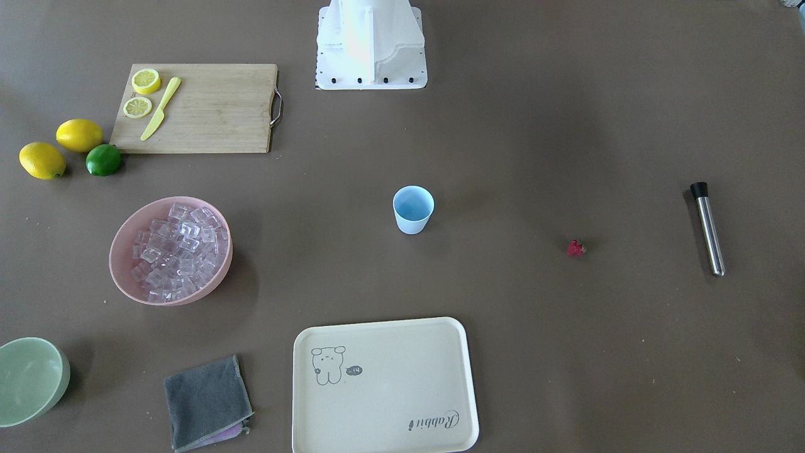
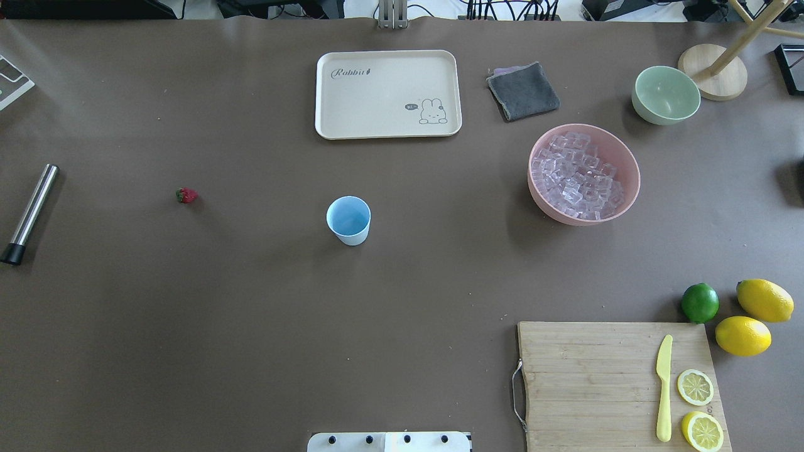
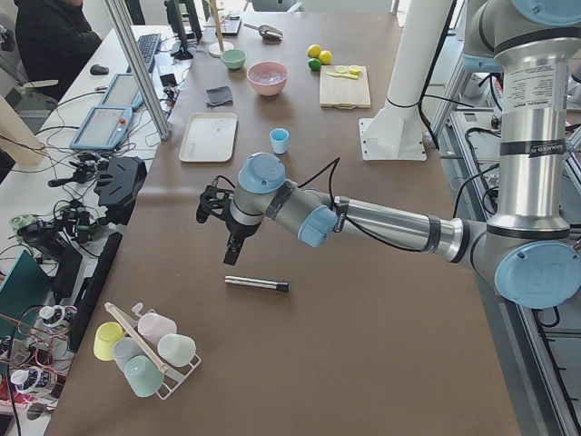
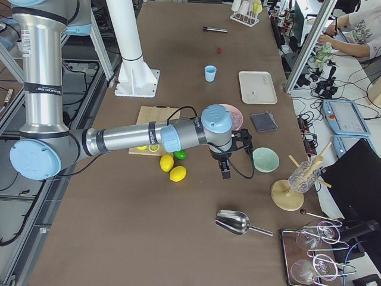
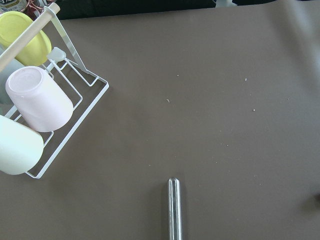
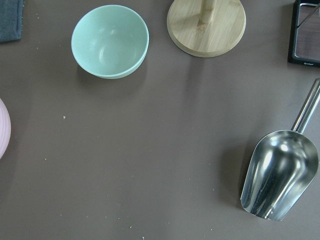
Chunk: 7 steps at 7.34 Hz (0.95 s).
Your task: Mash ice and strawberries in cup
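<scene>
The light blue cup [image 1: 413,209] [image 2: 348,220] stands upright and empty mid-table. A small red strawberry [image 1: 575,248] [image 2: 186,195] lies alone on the mat on my left side. The ice [image 1: 179,251] [image 2: 581,179] is heaped in a pink bowl [image 1: 217,283] on my right side. Only the side views show the grippers. My left gripper [image 3: 232,252] hangs above a steel muddler [image 3: 257,284] [image 5: 174,210], far from the cup. My right gripper [image 4: 225,171] hovers over bare table beyond the pink bowl and a pale green bowl [image 4: 265,159]. Both are open.
A cream tray [image 2: 388,94] and grey cloth [image 2: 523,91] lie beyond the cup. The cutting board [image 2: 619,383] holds lemon slices and a yellow knife, with lemons and a lime [image 2: 700,302] beside it. A metal scoop [image 6: 277,175], wooden stand [image 6: 206,25] and cup rack [image 5: 60,115] sit at the table ends.
</scene>
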Available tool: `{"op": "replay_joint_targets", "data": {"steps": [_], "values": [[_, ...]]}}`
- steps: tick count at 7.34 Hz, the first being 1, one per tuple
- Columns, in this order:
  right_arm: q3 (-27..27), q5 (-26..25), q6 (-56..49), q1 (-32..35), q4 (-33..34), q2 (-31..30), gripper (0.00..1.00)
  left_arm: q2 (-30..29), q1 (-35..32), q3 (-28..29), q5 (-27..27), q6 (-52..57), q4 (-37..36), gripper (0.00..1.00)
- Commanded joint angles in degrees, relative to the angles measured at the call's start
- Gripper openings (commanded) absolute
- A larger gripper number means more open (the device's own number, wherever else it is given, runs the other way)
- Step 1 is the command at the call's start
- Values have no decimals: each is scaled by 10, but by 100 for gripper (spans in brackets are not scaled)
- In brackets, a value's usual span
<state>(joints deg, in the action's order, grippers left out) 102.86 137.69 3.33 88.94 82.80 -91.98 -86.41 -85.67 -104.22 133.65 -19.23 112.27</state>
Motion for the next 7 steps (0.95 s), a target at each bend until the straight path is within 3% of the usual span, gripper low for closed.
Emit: {"op": "replay_joint_targets", "data": {"steps": [1,7], "values": [[-24,1,-4,0,0,10,98,-3,0,0,23,1,-1,98],[-15,-13,4,-3,-1,28,99,4,-2,-1,39,-5,1,98]]}}
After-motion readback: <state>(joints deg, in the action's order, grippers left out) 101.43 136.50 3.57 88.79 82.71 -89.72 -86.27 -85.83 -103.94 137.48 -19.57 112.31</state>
